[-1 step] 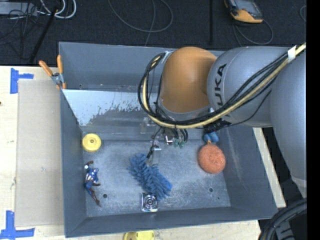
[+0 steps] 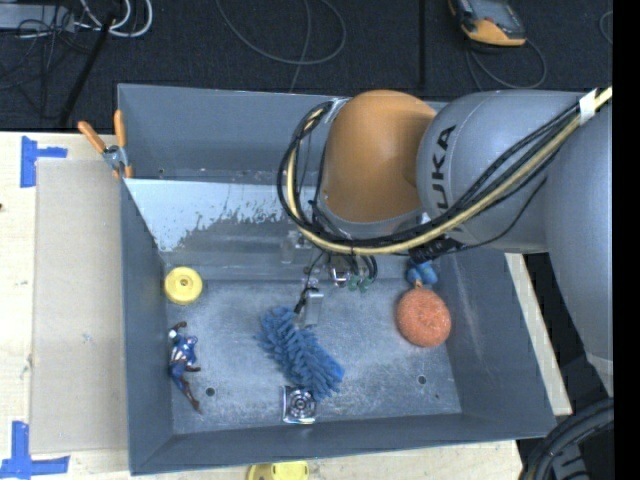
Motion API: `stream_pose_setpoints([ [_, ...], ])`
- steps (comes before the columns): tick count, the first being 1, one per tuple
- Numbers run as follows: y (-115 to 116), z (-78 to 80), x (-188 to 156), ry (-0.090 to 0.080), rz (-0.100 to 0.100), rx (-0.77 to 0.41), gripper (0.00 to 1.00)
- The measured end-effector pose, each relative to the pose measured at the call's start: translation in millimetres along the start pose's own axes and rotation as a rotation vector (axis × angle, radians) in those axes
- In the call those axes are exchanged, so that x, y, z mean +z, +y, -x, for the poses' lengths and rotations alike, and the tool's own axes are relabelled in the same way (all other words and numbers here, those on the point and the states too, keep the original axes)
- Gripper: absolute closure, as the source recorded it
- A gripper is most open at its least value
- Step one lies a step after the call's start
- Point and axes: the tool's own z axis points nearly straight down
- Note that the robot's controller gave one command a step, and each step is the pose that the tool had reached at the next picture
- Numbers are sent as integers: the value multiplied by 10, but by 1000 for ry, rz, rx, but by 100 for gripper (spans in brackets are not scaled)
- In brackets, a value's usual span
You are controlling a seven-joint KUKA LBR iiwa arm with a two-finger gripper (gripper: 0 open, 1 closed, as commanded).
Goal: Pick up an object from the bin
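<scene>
The arm [image 2: 500, 183], its orange cover at the bin's twelve o'clock, hides most of the tool [image 2: 306, 303], so I cannot tell whether it is released or clenched. In the grey bin [image 2: 140, 268] a blue bristly brush [image 2: 302, 356] lies at centre, its upper end right at the tool. An orange ball [image 2: 423, 317] sits at three o'clock, a yellow disc [image 2: 183, 285] at nine, a small figure [image 2: 183, 360] at eight, and a metal piece [image 2: 299, 404], hard to make out, at six.

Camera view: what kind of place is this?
Most likely a robot lab: a big grey KUKA arm reaches into a metal bin of small things, and loose cables lie on the dark surface behind it.
</scene>
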Motion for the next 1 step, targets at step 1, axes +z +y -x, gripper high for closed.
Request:
stream_pose_setpoints([
  [1,-111,-106,481,-3,0,111,0],
])
